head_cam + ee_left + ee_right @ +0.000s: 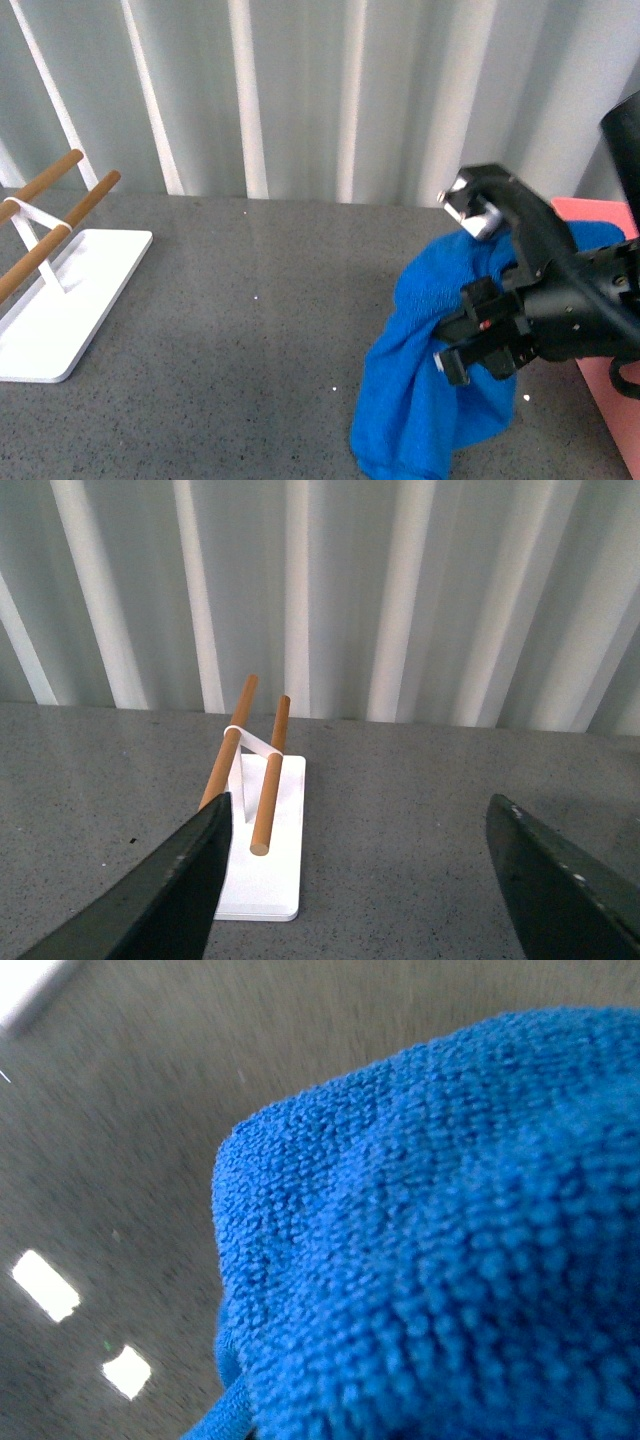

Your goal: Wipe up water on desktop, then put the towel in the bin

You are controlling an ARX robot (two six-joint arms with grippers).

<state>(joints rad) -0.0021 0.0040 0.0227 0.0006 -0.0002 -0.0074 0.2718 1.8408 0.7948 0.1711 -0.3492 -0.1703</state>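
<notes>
The royal-blue towel (415,400) hangs bunched from my right gripper (462,340), which is shut on it at the right of the front view. Its lower end reaches down to the dark grey speckled desktop (250,330). The salmon-pink bin (612,405) stands right behind the right arm at the right edge, mostly hidden by it. In the right wrist view the towel (440,1240) fills most of the frame and hides the fingers, with the desktop (120,1140) beyond. My left gripper (355,885) is open and empty above the desktop (400,810). It does not show in the front view.
A white rack (60,300) with two wooden rods stands at the left of the desktop. It also shows ahead of the left gripper in the left wrist view (265,860). A corrugated pale wall (300,90) closes off the back.
</notes>
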